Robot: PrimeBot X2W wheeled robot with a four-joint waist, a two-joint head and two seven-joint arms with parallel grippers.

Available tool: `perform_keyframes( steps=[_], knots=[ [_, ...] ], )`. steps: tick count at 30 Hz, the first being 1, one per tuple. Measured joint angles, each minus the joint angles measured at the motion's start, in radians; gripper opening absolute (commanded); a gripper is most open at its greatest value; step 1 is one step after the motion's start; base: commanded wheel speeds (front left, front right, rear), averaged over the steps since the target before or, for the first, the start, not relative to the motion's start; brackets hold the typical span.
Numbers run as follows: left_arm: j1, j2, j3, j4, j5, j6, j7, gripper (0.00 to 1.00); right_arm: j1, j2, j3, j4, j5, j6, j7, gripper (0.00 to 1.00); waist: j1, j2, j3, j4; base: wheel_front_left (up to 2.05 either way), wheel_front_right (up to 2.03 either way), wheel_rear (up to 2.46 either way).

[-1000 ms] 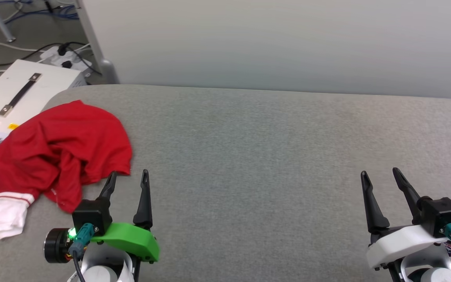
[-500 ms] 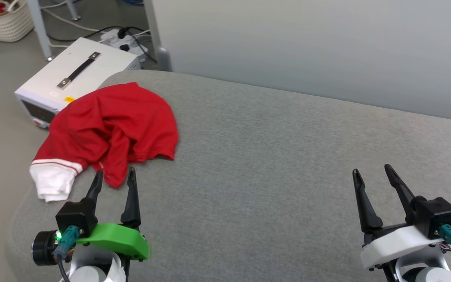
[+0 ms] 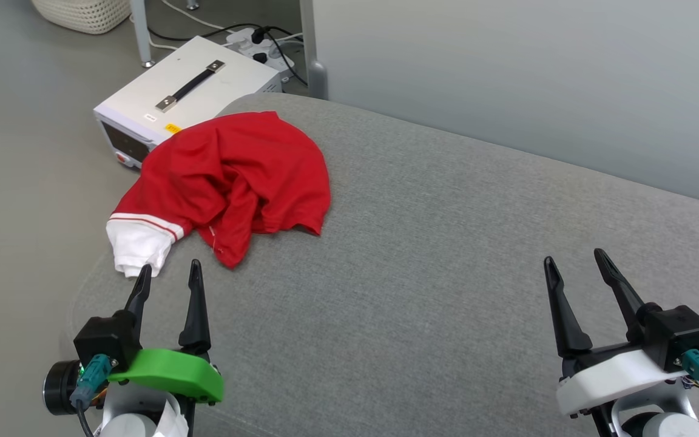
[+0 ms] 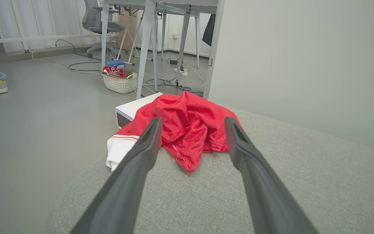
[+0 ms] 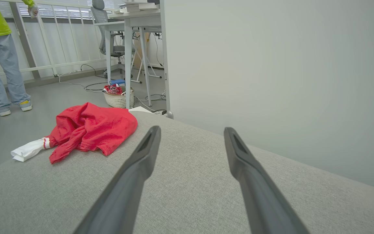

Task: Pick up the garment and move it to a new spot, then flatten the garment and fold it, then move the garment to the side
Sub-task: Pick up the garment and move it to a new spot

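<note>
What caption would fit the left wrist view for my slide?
Open left claw aimed at the crumpled red garment at a corner of the grey cushion, white box behind.

Surface is free from centre to right: open grey cloth ahead of the right hand up to the far edge. Far side is closed off by a grey partition. The one obstacle on top is the garment, heaped at the far left corner, with its white sleeve at the left edge just beyond the left hand. A white box on the floor sits right behind the heap.
</note>
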Motion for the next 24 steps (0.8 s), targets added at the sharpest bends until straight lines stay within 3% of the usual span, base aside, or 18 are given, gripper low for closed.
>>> perform_keyframes(
  steps=[15, 24],
  knots=[
    [-0.047, 0.000, 0.024, 0.016, -0.018, -0.017, -0.031, 1.00, -0.005, 0.001, 0.010, -0.037, -0.001, 0.000, 0.001, 1.00, 0.0000, 0.0000, 0.042, 0.054, 0.00, 0.00, 0.00],
    [-0.209, 0.003, 0.053, 0.092, -0.046, -0.034, -0.052, 1.00, -0.067, 0.000, -0.004, -0.088, -0.018, 0.000, 0.036, 1.00, 0.0000, 0.0000, 0.135, 0.040, 0.00, 0.00, 0.00]
  ],
)
